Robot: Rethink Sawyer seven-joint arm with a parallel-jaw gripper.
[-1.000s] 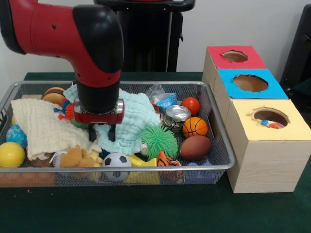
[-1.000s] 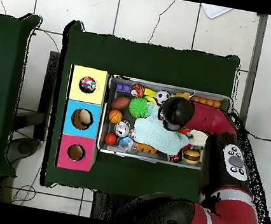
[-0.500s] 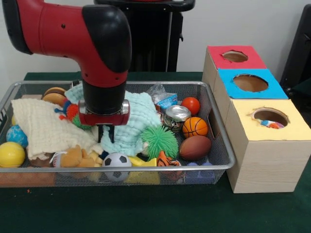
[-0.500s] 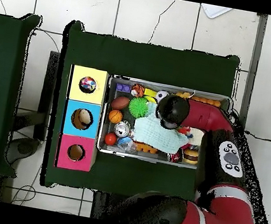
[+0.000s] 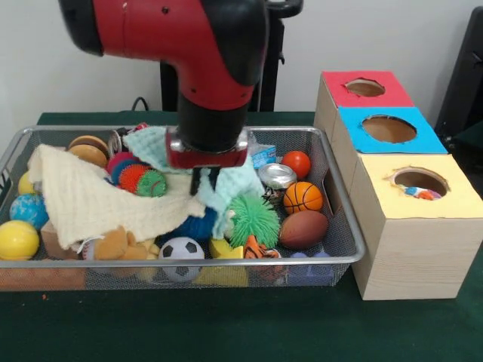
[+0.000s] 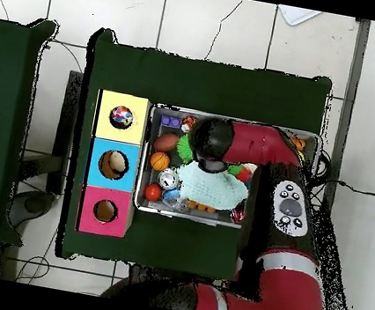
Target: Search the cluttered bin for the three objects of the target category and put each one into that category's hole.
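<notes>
Mint-green cloth (image 5: pixel 230 185) hangs pinched in the gripper (image 5: pixel 204 179), above the bin (image 5: pixel 343 226).

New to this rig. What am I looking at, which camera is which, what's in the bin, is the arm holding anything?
It is a red and black robot arm with one tool at its end. One picture is taken across the table, the other straight down from above. A wire mesh bin holds clutter: toy balls, a spiky green ball, a cream cloth, a can. Beside it stand three boxes with holes: red, blue, yellow. The tool appears shut on the pale green cloth, lifting it.
</notes>
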